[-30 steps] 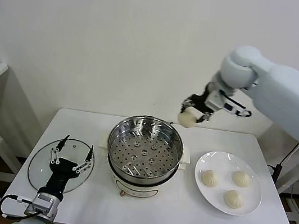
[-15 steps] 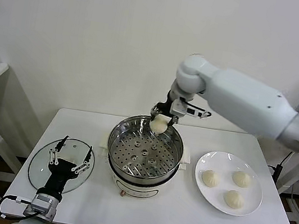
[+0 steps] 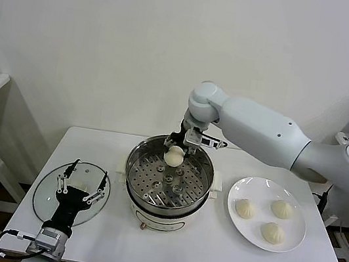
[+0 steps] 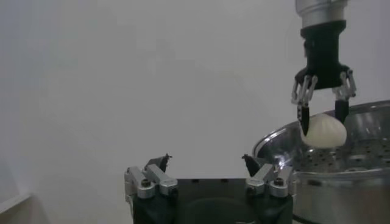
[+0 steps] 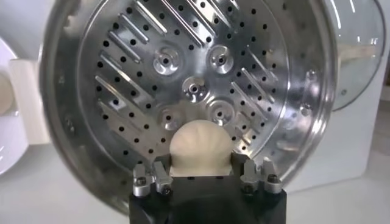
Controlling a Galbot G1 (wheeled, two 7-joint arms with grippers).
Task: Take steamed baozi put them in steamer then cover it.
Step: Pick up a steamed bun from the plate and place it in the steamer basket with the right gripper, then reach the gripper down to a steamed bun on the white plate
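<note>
Cream-white and smooth, one baozi (image 3: 174,157) hangs in the right hand (image 3: 176,152) just below the centre of the head view, over the rear half of the steamer (image 3: 169,173). In the right wrist view it is a domed lump with faint pleats, its lower edge hidden behind the black hand body; the fingers (image 5: 159,176) sit close against its two sides, so the right hand (image 5: 201,175) is partly closed on it. From the left wrist view, the dark fingertips bracket the bun (image 4: 323,131) at the upper right of the frame, above the steamer's rim (image 4: 317,173); whether the bun touches the tray cannot be told.

That steamer is a wide shiny steel pot with a perforated tray floor, on a white base at the middle of the white surface (image 3: 209,249). Three more baozi (image 3: 244,208) (image 3: 282,208) (image 3: 272,232) lie apart from one another on a white plate (image 3: 266,214) at the right of the head view.

At lower left, the left hand (image 3: 79,187) hovers over a round glass lid (image 3: 72,192) lying flat on the surface, its fingers spread wide and holding nothing. Part of the lid is covered by that hand, and the arm is cut off by the bottom edge.
</note>
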